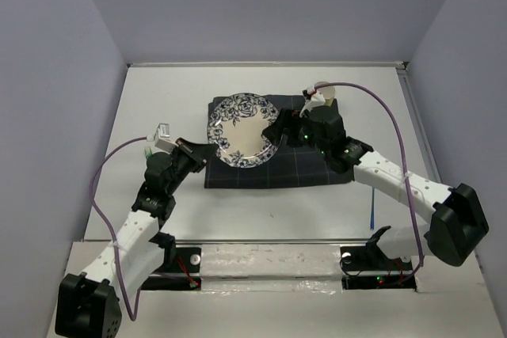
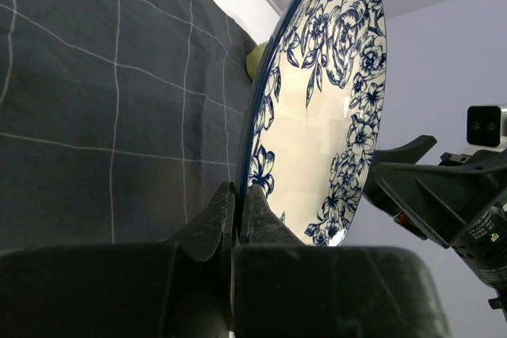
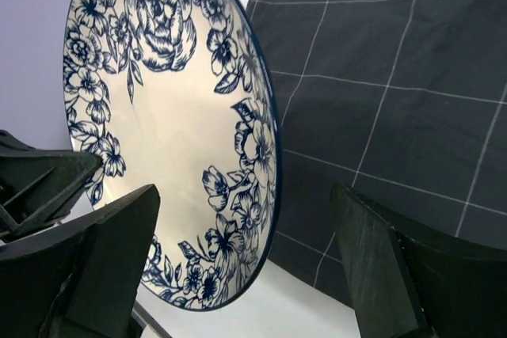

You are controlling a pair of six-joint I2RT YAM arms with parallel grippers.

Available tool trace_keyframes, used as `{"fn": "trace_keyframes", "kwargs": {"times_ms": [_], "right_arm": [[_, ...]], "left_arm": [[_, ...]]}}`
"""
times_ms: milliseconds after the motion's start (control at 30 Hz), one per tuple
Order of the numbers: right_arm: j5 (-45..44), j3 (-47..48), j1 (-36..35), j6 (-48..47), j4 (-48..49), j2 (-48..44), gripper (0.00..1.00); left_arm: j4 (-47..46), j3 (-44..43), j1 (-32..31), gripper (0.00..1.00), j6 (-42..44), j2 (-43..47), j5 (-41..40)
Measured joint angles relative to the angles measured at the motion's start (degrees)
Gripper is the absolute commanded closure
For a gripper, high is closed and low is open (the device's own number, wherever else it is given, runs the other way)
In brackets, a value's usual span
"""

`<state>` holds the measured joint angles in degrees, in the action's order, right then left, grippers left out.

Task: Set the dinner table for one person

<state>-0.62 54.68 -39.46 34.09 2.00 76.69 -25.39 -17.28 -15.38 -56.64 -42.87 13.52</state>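
Plate [image 1: 242, 131]: blue-flowered, held tilted over the checked cloth [image 1: 309, 168].
Left gripper [image 2: 238, 199]: clamped on the plate's rim.
Right gripper [image 3: 245, 195]: spread wide, the opposite rim seen between its fingers.
Dinner table [image 1: 158, 100]: white, overlaid at centre by the cloth.

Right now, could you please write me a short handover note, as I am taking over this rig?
Left gripper: shut on the plate at its near rim, holding it tilted above the checked cloth.
Right gripper: open, astride the opposite rim, not clamped.
Done: cloth spread on the dinner table.
Left: lay the plate flat on the cloth, release, add remaining pieces.
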Motion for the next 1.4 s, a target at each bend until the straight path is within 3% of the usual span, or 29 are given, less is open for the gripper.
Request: {"fn": "trace_keyframes", "kwargs": {"times_ms": [33, 67, 133, 233, 267, 367, 500, 533, 567, 600, 633, 667, 700, 733, 867, 967, 1167, 1400], "right_arm": [[-0.85, -0.33, 0.00, 0.11, -0.15, -0.90, 0.34], [-1.22, -0.63, 0.00, 0.28, -0.07, -1.36, 0.34], [-2.56, -2.19, 0.00, 1.57, 0.11, -2.91, 0.56], [-3.48, -5.42, 0.07, 3.45, 0.74, -4.72, 0.69], [-3.45, -7.23, 0.15, 4.44, 1.51, -5.51, 0.81], [-2.60, -10.12, 0.85, 7.26, 2.45, -6.60, 1.00], [0.57, -13.75, 3.56, 12.39, 5.97, -9.68, 1.00], [1.07, -14.82, 4.02, 12.98, 6.40, -10.69, 1.00], [1.90, -16.24, 4.66, 13.66, 7.02, -11.91, 1.00], [2.64, -17.44, 5.18, 14.29, 7.04, -13.16, 1.00], [3.52, -18.60, 5.95, 14.82, 7.21, -14.34, 1.00], [4.24, -19.32, 6.78, 14.64, 7.41, -15.02, 1.00], [5.29, -20.61, 8.28, 14.75, 7.10, -16.04, 1.00], [5.88, -21.38, 9.16, 14.82, 6.75, -16.48, 1.00], [6.34, -25.94, 14.93, 15.39, 2.03, -16.98, 1.00], [6.67, -26.71, 15.63, 15.91, -0.50, -16.85, 1.00], [9.38, -26.71, 15.45, 19.32, 5.75, -12.24, 1.00], [9.90, -25.77, 15.45, 21.86, 12.70, -3.19, 1.00]], "left_arm": [[-0.02, 0.00, -0.35, 1.00, -0.13, 0.00, 0.07], [-0.02, 0.00, -0.96, 1.00, -0.28, 0.00, 0.07], [-0.07, 0.00, -1.90, 1.00, -0.55, 0.00, 0.37], [-0.09, 0.00, -2.97, 1.00, -0.66, -0.07, 1.18], [-0.17, 0.00, -3.41, 1.00, -0.50, -0.24, 1.51], [0.33, 0.00, -4.26, 1.00, 0.09, -1.36, 1.57], [-0.70, 0.02, -4.48, 0.96, -1.25, -4.39, 3.32], [-1.05, -0.02, -4.68, 0.84, -1.09, -4.59, 3.93], [-0.85, -0.35, -4.87, 0.58, -0.83, -4.92, 4.87], [-0.35, -0.92, -4.96, 0.46, -0.04, -5.27, 5.77], [0.52, -1.70, -5.25, 0.27, 1.49, -5.66, 6.51], [2.08, -3.21, -5.38, 0.27, 2.56, -5.75, 7.50], [3.98, -5.05, -5.51, 0.09, 4.87, -5.75, 7.72], [5.68, -7.45, -5.51, 0.01, 7.76, -5.73, 7.78], [13.38, -19.34, -5.51, 0.01, 18.67, -4.50, 4.68], [17.92, -23.58, -5.51, 0.01, 26.08, -0.39, 0.17], [22.53, -22.84, -5.51, 0.01, 34.34, 9.09, -7.45], [24.96, -21.94, -5.09, 0.01, 38.23, 9.64, -9.33]]}}
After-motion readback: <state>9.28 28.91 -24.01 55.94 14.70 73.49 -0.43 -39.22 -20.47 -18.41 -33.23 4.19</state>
